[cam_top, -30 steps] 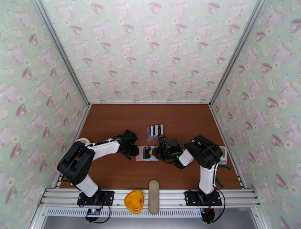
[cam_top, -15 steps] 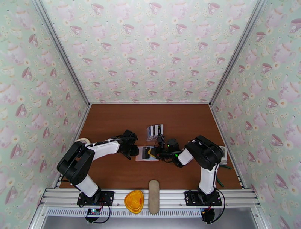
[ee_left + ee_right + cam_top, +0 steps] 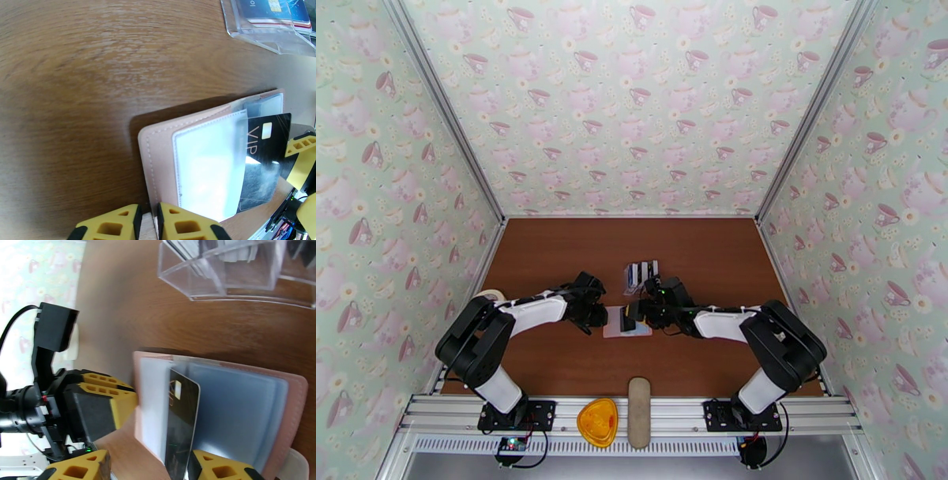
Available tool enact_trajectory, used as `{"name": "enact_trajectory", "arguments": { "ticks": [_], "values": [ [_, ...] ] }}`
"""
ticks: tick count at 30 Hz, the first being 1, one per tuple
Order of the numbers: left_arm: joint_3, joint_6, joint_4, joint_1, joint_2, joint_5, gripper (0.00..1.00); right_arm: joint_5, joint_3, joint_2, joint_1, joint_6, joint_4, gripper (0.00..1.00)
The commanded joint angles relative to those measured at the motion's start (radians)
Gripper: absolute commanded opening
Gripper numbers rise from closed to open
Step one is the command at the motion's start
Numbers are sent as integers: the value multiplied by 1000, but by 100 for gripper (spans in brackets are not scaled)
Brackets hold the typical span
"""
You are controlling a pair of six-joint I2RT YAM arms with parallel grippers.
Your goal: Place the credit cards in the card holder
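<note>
Teacup wallpaper encloses a brown wooden table (image 3: 553, 260), at whose centre the pink card holder (image 3: 612, 331) is laid open. At its 9 o'clock edge the cover is pinched by the left gripper (image 3: 148, 211), jaws nearly together. From 3 o'clock the right gripper (image 3: 148, 461) is presented with jaws spread wide; between them a black VIP card (image 3: 181, 425) is seen part-seated in a translucent sleeve (image 3: 237, 409), clamped by nothing. The other credit cards (image 3: 272, 12) are kept in the clear rack (image 3: 641, 272) at 12 o'clock. Being only half inserted, the card could be dragged out or tipped over if a retreating finger catches it.
</note>
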Motion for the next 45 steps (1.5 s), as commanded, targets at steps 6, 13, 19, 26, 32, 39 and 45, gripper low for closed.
{"name": "enact_trajectory", "arguments": {
  "ticks": [6, 13, 19, 26, 32, 39, 45],
  "values": [
    [-39, -1, -17, 3, 48, -22, 22, 123, 65, -48, 13, -92, -262, 57],
    [-43, 3, -13, 3, 48, -20, 18, 309, 180, -149, 56, -170, -496, 50],
    [-41, 7, -8, 3, 55, -18, 17, 431, 265, -118, 81, -132, -631, 49],
    [-42, 4, -3, 5, 60, -14, 16, 517, 355, -37, 138, -97, -725, 49],
    [-51, -7, 11, 3, 63, -7, 16, 577, 435, 38, 193, -104, -786, 50],
    [-60, -18, 30, 1, 72, 2, 17, 591, 493, 125, 221, -116, -809, 50],
    [-70, -29, 48, 1, 72, 15, 16, 575, 515, 178, 227, -120, -799, 50]
  ]
}}
